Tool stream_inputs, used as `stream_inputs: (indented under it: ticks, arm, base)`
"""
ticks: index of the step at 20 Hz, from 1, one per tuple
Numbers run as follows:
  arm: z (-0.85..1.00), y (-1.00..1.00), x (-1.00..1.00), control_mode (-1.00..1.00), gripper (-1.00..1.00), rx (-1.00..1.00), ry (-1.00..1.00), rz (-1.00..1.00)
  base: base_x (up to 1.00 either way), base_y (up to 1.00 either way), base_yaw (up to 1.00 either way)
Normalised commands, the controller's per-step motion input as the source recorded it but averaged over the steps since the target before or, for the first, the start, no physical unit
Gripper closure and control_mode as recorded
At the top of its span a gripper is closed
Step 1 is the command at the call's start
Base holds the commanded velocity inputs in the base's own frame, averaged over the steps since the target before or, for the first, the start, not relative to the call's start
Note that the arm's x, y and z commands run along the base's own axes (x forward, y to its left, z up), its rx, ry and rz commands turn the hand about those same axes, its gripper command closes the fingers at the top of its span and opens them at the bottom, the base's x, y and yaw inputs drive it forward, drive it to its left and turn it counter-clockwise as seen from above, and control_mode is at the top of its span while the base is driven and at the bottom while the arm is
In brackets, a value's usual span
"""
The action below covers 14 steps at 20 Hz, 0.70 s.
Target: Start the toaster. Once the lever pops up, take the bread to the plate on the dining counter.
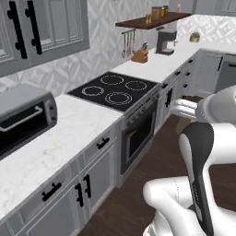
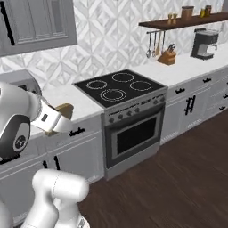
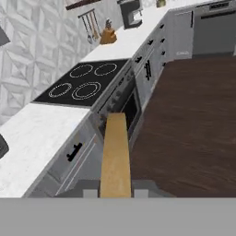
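My gripper [image 3: 115,192] is shut on the bread [image 3: 114,156], a thin tan slice seen edge-on and sticking straight out from between the fingertips. The bread hangs in the air over the grey cabinet fronts and the dark wood floor. In the right base view the bread [image 2: 65,110] pokes out of the gripper [image 2: 59,116] just in front of the marble counter's edge. In the left base view the gripper [image 1: 183,110] shows beside the arm, with a bit of the bread [image 1: 184,124] under it. The toaster, the plate and the dining counter are out of view.
A black cooktop [image 1: 115,91] with an oven [image 2: 132,136] below sits in the marble counter [image 1: 55,143]. A large dark grey box appliance [image 1: 20,117] stands at the left. A knife block [image 1: 140,55] and a coffee machine [image 1: 166,41] stand further along. Open wood floor [image 3: 193,124] lies to the right.
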Motion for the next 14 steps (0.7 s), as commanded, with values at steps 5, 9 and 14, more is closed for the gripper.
stream_inputs:
  ticks: [5, 9, 14]
  arm:
    - [0.0, 0.0, 0.0, 1.0, 1.0, 0.0, 0.0, 0.0]
    - [0.0, 0.0, 0.0, 1.0, 1.0, 0.0, 0.0, 0.0]
    - [0.0, 0.0, 0.0, 1.0, 1.0, 0.0, 0.0, 0.0]
  base:
    - [0.0, -1.0, -0.55]
    - [0.16, -1.0, -0.57]
    - [0.54, -0.79, -0.52]
